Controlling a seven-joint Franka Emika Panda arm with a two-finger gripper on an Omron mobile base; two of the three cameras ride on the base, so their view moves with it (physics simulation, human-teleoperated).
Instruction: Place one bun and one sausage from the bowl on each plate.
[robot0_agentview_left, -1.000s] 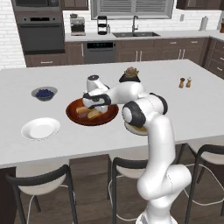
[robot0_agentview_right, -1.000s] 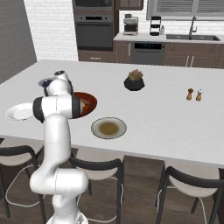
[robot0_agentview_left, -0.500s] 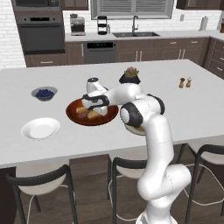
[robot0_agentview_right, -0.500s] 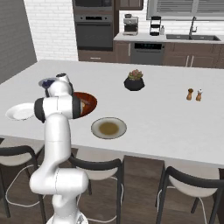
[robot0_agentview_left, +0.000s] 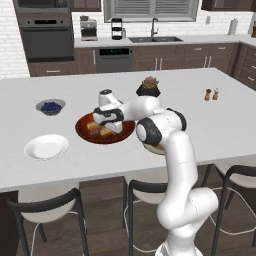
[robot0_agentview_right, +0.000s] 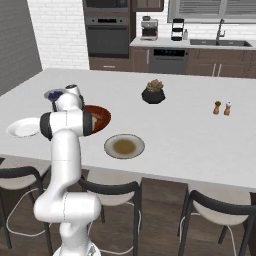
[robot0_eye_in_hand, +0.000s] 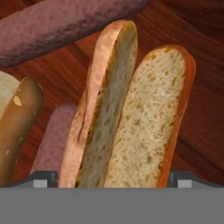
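Bun (robot0_eye_in_hand: 131, 113) lies split open in the bowl (robot0_agentview_left: 82, 131), its two halves running lengthwise up the hand view from 6 toward 12 o'clock, crumb faces showing. The gripper (robot0_agentview_left: 104, 125) sits low inside the bowl, right down on this bun; the fingertips (robot0_eye_in_hand: 43, 178) show as small grey corners at 7 and 5 o'clock, one on each flank of the roll, so the fingers are spread around it. Whether they already press on the crust cannot be told.

A sausage (robot0_eye_in_hand: 52, 140) lies just beside the bun's left half, at about 8 o'clock, and another sausage (robot0_eye_in_hand: 61, 24) crosses the top at 11 o'clock. A second bun (robot0_eye_in_hand: 17, 122) shows at 9 o'clock.

Judged step: grasping the first bun. Both plates hold nothing yet: white plate (robot0_agentview_left: 46, 147) at 9 o'clock of the bowl in the left base view, brown-centred plate (robot0_agentview_right: 124, 146) at 5 o'clock of the bowl in the right base view.

Notes for a good grasp:
- Close across both halves together, so the roll stays shut.
- Left finger likely needs to enter between bun and adjacent sausage; risk of pinching both.
- Lift straight up before travelling, to clear the bowl rim.
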